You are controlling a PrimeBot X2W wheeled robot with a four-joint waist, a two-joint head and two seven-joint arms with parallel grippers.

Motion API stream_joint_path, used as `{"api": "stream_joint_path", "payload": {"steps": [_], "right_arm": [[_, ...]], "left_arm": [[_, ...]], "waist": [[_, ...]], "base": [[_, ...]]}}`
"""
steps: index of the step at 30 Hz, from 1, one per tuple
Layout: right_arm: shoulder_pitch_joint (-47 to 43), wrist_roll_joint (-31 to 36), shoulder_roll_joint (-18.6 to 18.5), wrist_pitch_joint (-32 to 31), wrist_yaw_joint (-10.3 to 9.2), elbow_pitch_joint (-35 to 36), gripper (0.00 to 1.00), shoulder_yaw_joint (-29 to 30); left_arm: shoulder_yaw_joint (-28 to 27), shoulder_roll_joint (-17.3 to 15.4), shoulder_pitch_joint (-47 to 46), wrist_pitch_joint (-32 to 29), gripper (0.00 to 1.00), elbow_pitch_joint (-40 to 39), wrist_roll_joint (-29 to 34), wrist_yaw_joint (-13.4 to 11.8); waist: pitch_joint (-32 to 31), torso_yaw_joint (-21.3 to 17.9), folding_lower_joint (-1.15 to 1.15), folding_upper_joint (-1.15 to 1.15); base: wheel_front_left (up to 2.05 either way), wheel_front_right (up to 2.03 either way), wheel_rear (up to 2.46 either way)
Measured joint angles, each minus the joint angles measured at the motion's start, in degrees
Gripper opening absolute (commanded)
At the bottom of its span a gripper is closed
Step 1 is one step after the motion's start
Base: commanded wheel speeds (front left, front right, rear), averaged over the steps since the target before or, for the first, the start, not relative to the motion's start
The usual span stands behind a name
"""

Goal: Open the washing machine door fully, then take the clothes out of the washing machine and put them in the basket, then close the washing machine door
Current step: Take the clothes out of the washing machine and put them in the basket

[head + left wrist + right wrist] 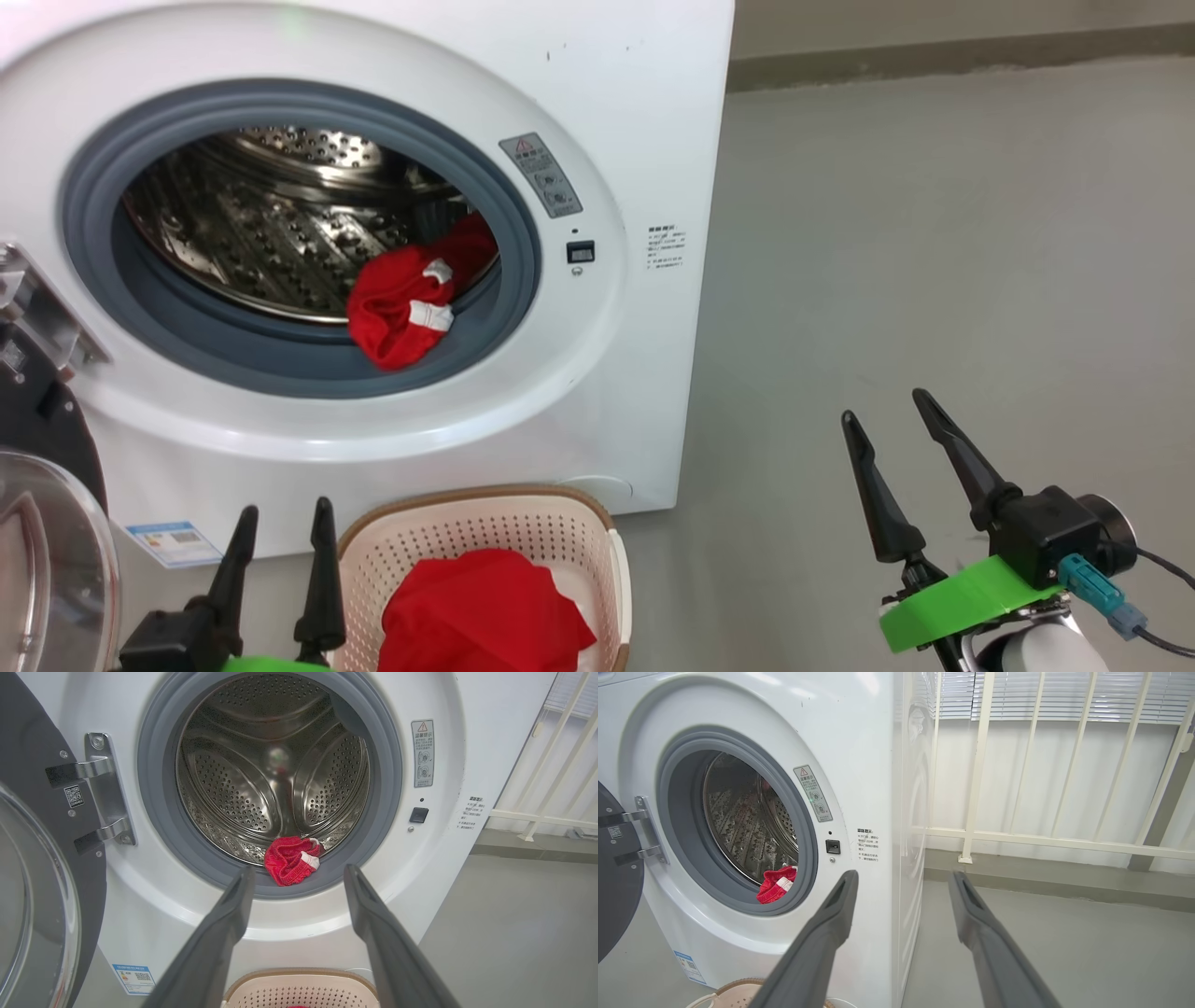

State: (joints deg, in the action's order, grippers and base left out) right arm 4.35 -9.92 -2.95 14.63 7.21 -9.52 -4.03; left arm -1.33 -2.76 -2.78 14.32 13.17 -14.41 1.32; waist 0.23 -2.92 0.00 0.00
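You have the washing machine door (88, 877) standing open on its hinge, off the left side of the washing machine (644, 112). Inside the machine, a red garment (401, 308) with white trim lies at the lower right of the drum (261, 224) mouth and spills onto the grey rubber ring (308, 369). The basket (485, 495) sits on the floor (934, 280) just in front of the washing machine, below the drum opening. A second red garment (481, 607) is heaped inside it.

Your left gripper (286, 509) hangs in front of the machine, just beside the basket's left wall, with its fingers pointing toward the opening. Its jaws are spread wide and hold nothing. Your right gripper (884, 406) is out past the machine's right-hand corner, over the floor and well apart from the basket. Its jaws also stand fully apart and are empty.

A small blue label (173, 541) shows low on the machine's front, near the door. Beyond the machine's right side, a white railing (980, 765) runs along the wall.
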Motion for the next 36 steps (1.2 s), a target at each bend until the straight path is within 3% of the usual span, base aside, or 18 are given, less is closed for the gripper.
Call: {"api": "stream_joint_path", "payload": {"steps": [15,36], "right_arm": [[-1.82,0.44,0.04,0.0,0.0,0.0,1.0,0.35],[-1.82,0.4,0.04,0.01,0.0,-0.2,1.0,0.34]], "left_arm": [[1.18,0.0,4.05,0.0,1.0,-2.57,-1.47,-1.38],[1.82,-0.05,4.13,-0.03,1.0,-3.31,-2.04,-2.38]], "waist": [[-2.74,-0.69,0.0,0.0],[-2.02,-0.59,0.0,0.0]], "base": [[0.0,0.0,0.0],[0.0,0.0,0.0]]}}
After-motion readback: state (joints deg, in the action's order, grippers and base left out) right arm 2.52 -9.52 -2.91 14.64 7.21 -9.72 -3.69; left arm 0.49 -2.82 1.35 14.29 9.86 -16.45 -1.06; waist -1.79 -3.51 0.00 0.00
